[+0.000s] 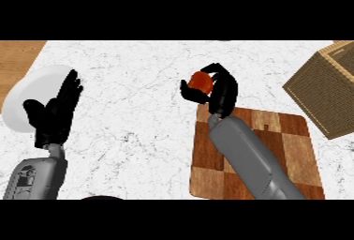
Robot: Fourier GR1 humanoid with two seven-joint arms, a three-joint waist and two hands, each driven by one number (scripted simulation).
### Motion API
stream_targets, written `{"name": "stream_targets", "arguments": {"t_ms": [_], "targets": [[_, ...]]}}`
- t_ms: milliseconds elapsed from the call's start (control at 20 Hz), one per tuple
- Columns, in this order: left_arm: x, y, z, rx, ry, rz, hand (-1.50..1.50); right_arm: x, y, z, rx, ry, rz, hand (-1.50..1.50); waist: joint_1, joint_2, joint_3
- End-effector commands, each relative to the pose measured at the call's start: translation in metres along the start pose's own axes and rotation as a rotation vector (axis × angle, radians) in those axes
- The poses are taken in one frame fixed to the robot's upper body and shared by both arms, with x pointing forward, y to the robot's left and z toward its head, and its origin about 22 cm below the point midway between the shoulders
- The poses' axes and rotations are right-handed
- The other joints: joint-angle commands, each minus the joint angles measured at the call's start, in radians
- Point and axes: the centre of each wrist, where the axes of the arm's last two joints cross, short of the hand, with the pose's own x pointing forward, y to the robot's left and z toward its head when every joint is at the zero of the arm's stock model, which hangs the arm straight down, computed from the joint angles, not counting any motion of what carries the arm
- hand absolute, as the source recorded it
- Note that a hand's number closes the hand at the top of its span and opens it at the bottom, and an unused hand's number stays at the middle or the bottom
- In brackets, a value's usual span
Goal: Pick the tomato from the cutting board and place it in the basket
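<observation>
Now tomato (201, 81) (red) within fingers (223, 75).

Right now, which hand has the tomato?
The right hand, fingers curled round the tomato above the cutting board. The left hand is open over the white plate.

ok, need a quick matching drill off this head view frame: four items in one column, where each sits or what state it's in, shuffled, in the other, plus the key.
Items
1. tomato
2. basket
3. cutting board
4. left robot hand

Place or state
A. at the right edge of the counter
B. open, fingers straight, over the white plate
C. under the right forearm, nothing resting on it
D. held in the right robot hand, above the marble counter

Pairs: 1-D, 2-A, 3-C, 4-B
</observation>
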Motion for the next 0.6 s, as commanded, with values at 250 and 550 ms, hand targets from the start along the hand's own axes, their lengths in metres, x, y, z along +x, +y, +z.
{"name": "stream_targets", "arguments": {"t_ms": [250,550], "targets": [[-0.007,0.027,0.009,0.027,0.013,-0.008,0.0,0.073,-0.013,-0.049,-0.159,0.016,0.019,1.5,-0.038,-0.01,-0.001],[0.002,0.023,0.013,0.027,0.017,-0.021,0.0,0.103,-0.047,-0.088,-0.309,0.058,-0.084,1.5,-0.032,-0.008,0.0]]}}
